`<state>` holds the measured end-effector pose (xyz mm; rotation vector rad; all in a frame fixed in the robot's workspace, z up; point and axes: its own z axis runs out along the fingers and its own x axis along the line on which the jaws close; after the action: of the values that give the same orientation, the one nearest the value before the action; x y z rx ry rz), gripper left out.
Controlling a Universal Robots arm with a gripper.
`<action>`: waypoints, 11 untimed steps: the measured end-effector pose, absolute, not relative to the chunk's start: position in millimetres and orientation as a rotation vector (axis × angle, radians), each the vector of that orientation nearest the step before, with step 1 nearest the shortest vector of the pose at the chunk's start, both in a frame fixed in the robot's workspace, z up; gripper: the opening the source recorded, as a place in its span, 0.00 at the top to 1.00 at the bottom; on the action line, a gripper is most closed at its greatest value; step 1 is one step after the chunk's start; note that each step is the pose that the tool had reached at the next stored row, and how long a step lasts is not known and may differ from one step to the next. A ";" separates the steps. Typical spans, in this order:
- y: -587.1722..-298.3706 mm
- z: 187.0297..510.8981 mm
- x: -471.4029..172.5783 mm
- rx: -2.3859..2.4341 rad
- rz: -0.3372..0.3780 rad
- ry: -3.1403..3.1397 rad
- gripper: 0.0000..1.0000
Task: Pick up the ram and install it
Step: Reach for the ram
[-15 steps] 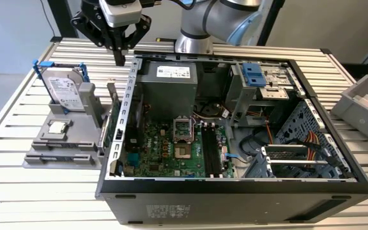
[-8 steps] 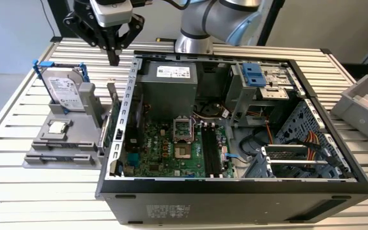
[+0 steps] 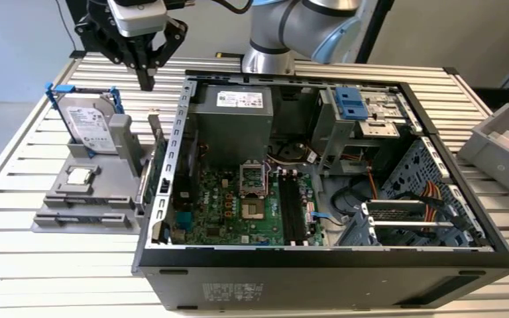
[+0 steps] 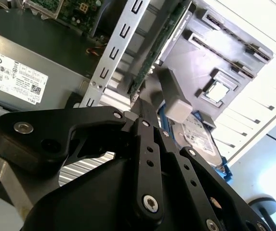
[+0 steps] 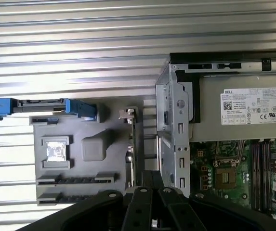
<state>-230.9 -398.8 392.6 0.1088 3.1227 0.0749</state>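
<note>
My gripper (image 3: pixel 148 85) hangs high over the back of the grey holder (image 3: pixel 60 218), between the hard drive and the open computer case (image 3: pixel 325 257). Its fingers are pressed together in both wrist views (image 4: pixel 145 103) (image 5: pixel 152 172), and nothing shows between them. I cannot pick out the ram. The holder's two long slots (image 5: pixel 75 180) (image 4: pixel 215 41) look dark and thin edge-on. Black memory slots (image 3: pixel 291 205) (image 5: pixel 263 168) run along the motherboard inside the case.
On the holder stand a silver hard drive in a blue frame (image 3: pixel 88 122), a green card with a metal bracket (image 3: pixel 157 165) and a small square chip (image 3: pixel 79 176). A grey bin (image 3: pixel 502 142) sits at the exterior view's right. The table is ribbed metal.
</note>
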 end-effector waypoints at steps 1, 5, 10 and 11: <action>-398.8 392.6 -232.4 0.109 0.075 3.123 1.00; -398.8 392.6 -238.4 0.108 0.075 3.123 1.00; -398.8 392.6 -244.8 0.106 0.075 3.123 1.00; -398.8 392.6 -246.1 0.106 0.075 3.123 1.00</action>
<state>-246.1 -398.8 392.6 0.1060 3.1231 0.0749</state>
